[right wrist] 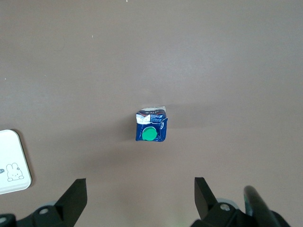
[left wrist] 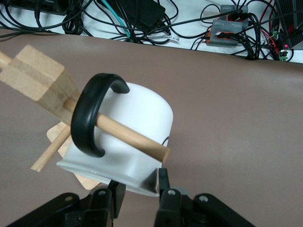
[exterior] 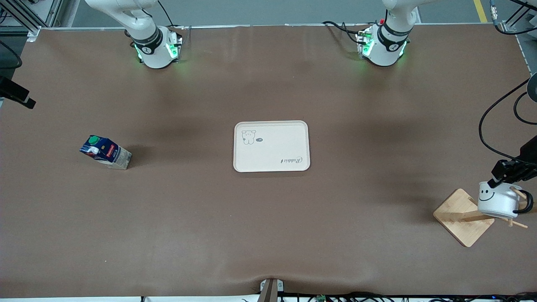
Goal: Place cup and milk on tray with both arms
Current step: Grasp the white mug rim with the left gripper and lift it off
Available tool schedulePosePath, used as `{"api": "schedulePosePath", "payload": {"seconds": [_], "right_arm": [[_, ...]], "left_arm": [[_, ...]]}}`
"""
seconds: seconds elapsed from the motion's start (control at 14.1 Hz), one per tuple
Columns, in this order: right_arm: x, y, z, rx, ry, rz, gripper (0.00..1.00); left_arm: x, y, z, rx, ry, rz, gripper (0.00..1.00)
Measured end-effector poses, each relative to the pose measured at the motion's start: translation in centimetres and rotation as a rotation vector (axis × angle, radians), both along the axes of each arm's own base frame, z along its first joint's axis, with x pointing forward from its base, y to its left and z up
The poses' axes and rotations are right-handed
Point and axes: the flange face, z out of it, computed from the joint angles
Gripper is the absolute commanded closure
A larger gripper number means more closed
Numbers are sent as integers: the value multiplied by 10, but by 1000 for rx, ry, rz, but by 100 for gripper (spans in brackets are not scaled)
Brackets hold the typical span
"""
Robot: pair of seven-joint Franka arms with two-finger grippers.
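Note:
The white cup [exterior: 497, 201] with a smiley face hangs by its black handle on a wooden peg [left wrist: 128, 132] of the rack at the left arm's end of the table. My left gripper [exterior: 499, 178] is at its rim; in the left wrist view my left gripper [left wrist: 138, 187] is closing on the rim of the cup [left wrist: 137, 118]. The milk [exterior: 105, 152] stands upright toward the right arm's end. My right gripper [right wrist: 140, 189] is open and empty, high over the table beside the milk [right wrist: 150, 126]; it shows at the left edge of the front view. The cream tray [exterior: 272, 147] lies mid-table.
The rack's square wooden base [exterior: 461, 216] sits near the table's edge, nearer the front camera than the tray. A corner of the tray [right wrist: 12, 156] shows in the right wrist view. Cables and boxes [left wrist: 227, 30] lie past the table edge.

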Motion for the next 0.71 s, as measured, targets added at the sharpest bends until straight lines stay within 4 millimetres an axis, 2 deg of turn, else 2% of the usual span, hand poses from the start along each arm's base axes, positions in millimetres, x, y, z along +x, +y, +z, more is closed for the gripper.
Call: {"api": "schedulePosePath", "payload": {"seconds": [0.07,0.28,0.36,0.71], "right_arm": [[0,0,0,0,0,0,0],[1,0,-1,0,2,0,0],[2,0,-3,0,4,0,0],[13,1,-9,-7,-4,2,0]], "left_arm": [[0,0,0,0,1,0,82],[0,-1,0,-2,3,-4,93],[0,-3,1,-7,12,-11,99],[0,-8,7,7,29,-43,100]]}}
